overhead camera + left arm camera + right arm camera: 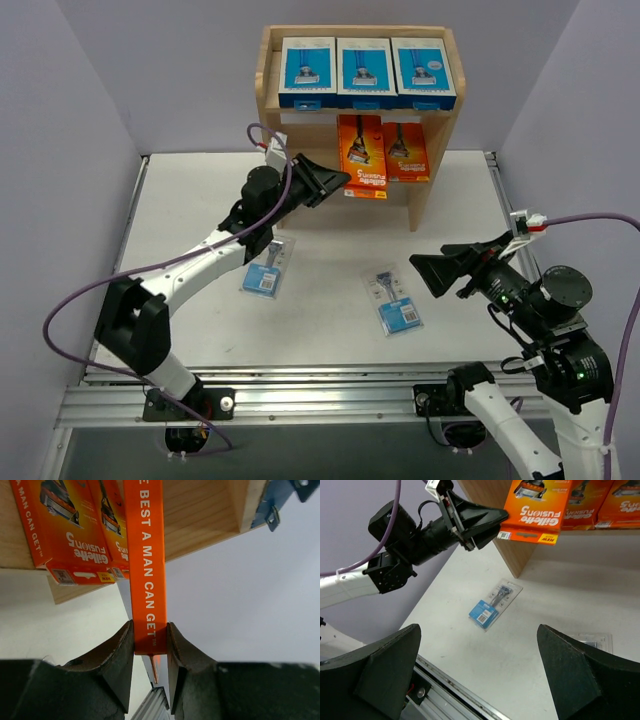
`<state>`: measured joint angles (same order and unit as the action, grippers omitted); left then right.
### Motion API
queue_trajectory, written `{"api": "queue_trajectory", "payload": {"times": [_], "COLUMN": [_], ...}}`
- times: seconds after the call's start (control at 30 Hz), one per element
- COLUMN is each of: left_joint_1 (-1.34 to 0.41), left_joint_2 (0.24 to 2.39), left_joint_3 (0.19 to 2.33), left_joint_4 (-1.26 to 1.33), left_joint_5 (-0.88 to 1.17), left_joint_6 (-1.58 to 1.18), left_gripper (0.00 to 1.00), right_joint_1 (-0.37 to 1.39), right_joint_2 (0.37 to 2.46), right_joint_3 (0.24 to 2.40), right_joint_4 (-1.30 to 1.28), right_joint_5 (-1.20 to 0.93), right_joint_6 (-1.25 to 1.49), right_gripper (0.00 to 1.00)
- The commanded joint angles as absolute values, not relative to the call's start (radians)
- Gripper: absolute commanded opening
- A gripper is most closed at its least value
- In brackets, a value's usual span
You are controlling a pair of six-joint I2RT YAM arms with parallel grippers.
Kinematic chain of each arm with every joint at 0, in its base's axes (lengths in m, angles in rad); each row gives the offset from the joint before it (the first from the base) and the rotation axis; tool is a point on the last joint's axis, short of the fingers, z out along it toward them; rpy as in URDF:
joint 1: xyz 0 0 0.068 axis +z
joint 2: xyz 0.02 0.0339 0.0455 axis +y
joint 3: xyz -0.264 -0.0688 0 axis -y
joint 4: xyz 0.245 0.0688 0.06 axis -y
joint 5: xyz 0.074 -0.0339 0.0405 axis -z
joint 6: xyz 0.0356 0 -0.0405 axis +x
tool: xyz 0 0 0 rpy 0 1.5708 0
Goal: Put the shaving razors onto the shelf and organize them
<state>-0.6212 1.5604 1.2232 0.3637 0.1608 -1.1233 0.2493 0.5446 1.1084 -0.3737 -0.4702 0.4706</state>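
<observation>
**Orange razor box held at the shelf's middle tier**

The left hand (pixel 340 181) is clamped on the lower end of an orange box (pixel 146 570). In the left wrist view both fingers (pixel 117 655) press its broad faces, and the box runs edge-on up toward the wooden shelf (pixel 263 95). From above, the box sits at the front centre of the middle tier. Whether it rests on the board or hangs just in front cannot be told. Two more orange boxes (pixel 602 502) stand on that tier to its right. On the top tier, three blue-and-white boxes (pixel 362 72) stand side by side behind the low rail.

The right hand (pixel 425 270) hovers over the right part of the surface (pixel 200 200) with its fingers spread wide apart and nothing between them. Two blister cards lie flat on the surface, well apart from the shelf. One (pixel 268 268) lies under the left arm, and the other (pixel 397 305) is just beside the right hand's tips.
</observation>
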Motion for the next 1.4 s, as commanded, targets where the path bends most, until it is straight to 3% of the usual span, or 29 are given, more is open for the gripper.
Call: {"api": "queue_trajectory", "payload": {"times": [0.0, 0.53, 0.83, 1.37], "left_joint_1": [-0.647, -0.729, -0.727, -0.73], "left_joint_2": [1.634, 1.841, 1.951, 2.095], "left_joint_3": [1.319, 1.531, 1.661, 1.844], "left_joint_4": [0.509, 0.509, 0.477, 0.413], "left_joint_5": [0.109, 0.043, 0.071, 0.107], "left_joint_6": [-1.149, -1.092, -1.086, -1.095], "left_gripper": [0.02, 0.02, 0.02, 0.02], "right_joint_1": [0.316, 0.954, 0.963, 0.966], "right_joint_2": [0.528, 0.373, 0.426, 0.391], "right_joint_3": [1.134, 1.141, 1.166, 1.146], "right_joint_4": [-0.408, -0.471, -0.512, -0.523], "right_joint_5": [-0.396, 0.273, 0.477, 0.529], "right_joint_6": [0.445, 0.535, 0.486, 0.495], "right_gripper": [0.96, 0.96, 0.96, 0.96]}}
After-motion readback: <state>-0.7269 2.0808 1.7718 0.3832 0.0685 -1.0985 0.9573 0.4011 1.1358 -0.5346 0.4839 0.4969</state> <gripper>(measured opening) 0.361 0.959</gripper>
